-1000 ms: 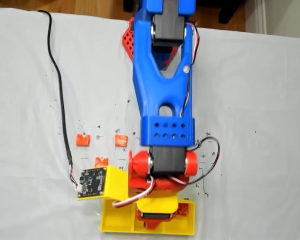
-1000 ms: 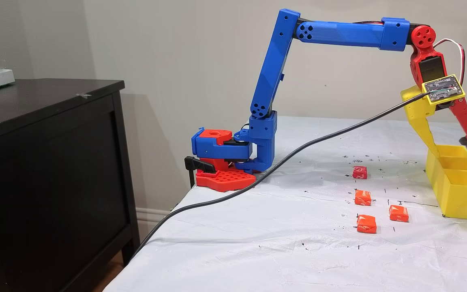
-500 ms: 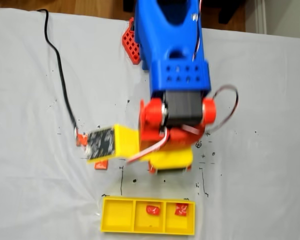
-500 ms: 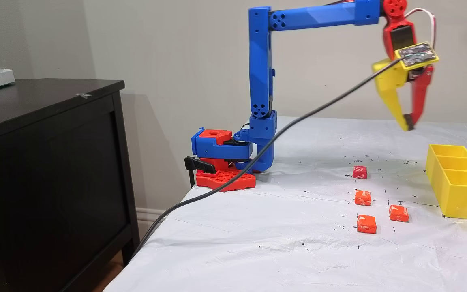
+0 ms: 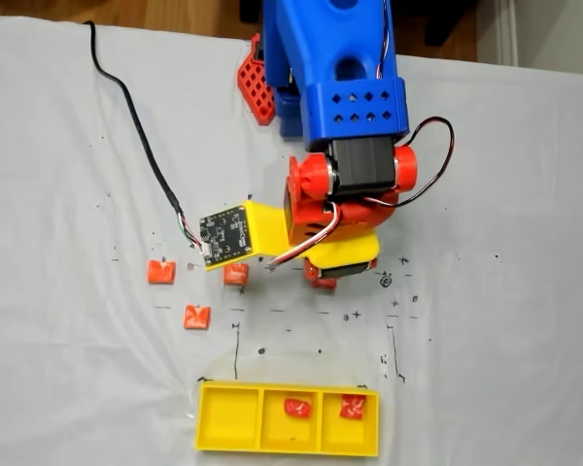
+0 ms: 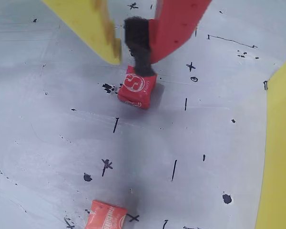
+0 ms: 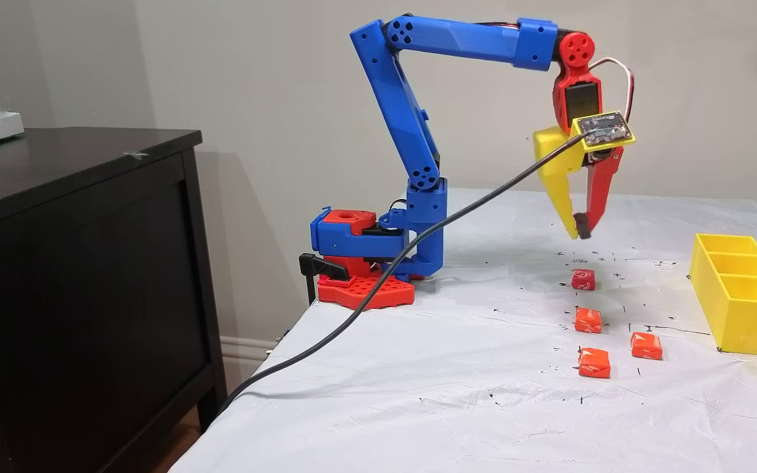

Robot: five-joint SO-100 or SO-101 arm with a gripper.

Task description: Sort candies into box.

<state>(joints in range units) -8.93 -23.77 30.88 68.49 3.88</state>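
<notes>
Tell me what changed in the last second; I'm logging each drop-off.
The gripper left the yellow plastic three-compartment tray, swung back, now nearly shut above the deep red wrapped candy. Two candies lie in the tray; four on the cloth stayed put.

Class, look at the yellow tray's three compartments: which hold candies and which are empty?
In the overhead fixed view, the tray has its left compartment empty; the middle holds one red candy, the right another.
</notes>
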